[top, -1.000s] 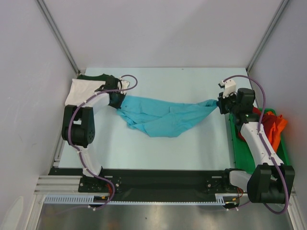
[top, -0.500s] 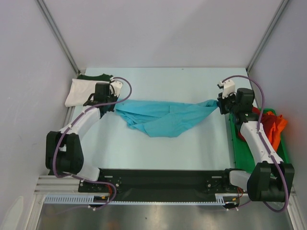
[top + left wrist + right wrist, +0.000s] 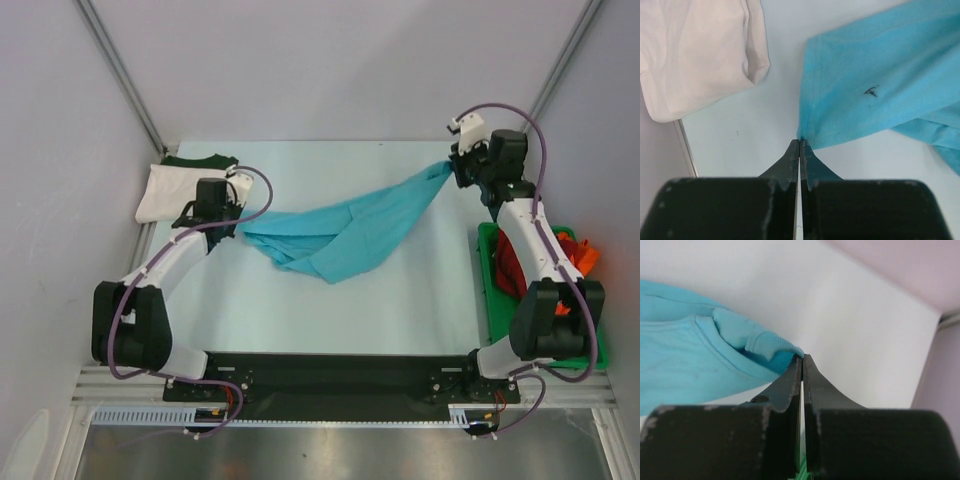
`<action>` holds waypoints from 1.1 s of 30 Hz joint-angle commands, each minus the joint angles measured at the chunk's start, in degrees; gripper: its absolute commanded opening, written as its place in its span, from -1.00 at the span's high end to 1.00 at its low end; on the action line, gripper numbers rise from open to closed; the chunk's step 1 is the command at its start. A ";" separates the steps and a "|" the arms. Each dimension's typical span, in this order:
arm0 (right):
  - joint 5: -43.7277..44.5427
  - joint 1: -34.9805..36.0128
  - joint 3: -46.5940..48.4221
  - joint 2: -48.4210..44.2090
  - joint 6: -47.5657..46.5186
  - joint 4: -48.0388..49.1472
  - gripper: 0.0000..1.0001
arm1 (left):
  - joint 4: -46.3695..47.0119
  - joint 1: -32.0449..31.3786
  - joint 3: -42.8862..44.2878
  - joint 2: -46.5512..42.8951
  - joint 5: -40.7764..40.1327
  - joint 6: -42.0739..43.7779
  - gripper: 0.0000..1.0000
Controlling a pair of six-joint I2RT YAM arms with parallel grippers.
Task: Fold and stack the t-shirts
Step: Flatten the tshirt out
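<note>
Table [image 3: 330,310]: turquoise t-shirt [image 3: 345,232] strung diagonally across the middle, from left-centre to the far right corner. Green tray [image 3: 488,300] at the right edge holds red t-shirt [image 3: 512,262] and orange t-shirt [image 3: 584,258]. White t-shirt [image 3: 165,192] far left, dark green t-shirt [image 3: 198,159] just behind it. Left gripper [image 3: 799,144] clamped on the turquoise's left corner. Right gripper [image 3: 802,359] clamped on its ribbed edge.

No readable text, labels, brands, numbers or signs in any view
</note>
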 commanded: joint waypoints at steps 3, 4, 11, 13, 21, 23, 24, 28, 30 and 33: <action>-0.39 0.45 3.53 -12.67 -0.41 -3.62 1.00 | 1.01 0.45 -2.27 -7.03 -0.67 -0.50 0.99; 0.05 0.19 -3.10 -15.13 -0.67 -6.07 1.00 | 1.36 0.45 -3.25 -7.57 -0.58 -0.93 0.99; 3.31 -2.63 -28.30 -19.73 -2.34 -3.64 -0.34 | 0.66 0.45 -2.56 -4.86 2.67 -1.11 0.99; 2.86 -2.28 -27.17 -19.47 -2.70 -1.89 -0.39 | -0.92 0.28 1.39 -1.70 4.34 -1.11 0.99; -5.64 5.79 -4.69 -10.59 -14.63 -9.95 -0.26 | -2.95 -2.62 9.66 6.49 6.28 -1.47 0.99; -6.19 10.62 -3.08 -8.57 -21.38 -13.03 -0.21 | -2.77 -3.32 9.84 7.36 5.93 -1.47 0.99; -5.49 12.47 -2.91 -7.96 -23.68 -13.39 -0.18 | -2.68 -3.59 9.75 7.46 5.67 -1.20 0.99; -4.61 22.91 -4.65 -4.88 -30.29 -14.71 0.17 | -1.81 -5.26 8.87 7.37 3.73 -0.76 0.99; -4.95 25.74 -6.24 -3.65 -31.70 -13.58 0.27 | -1.63 -5.79 8.61 7.37 3.64 -0.67 1.00; -4.44 30.14 -9.58 -2.16 -32.75 -10.68 0.37 | -1.46 -6.05 8.35 7.63 3.38 -0.76 0.99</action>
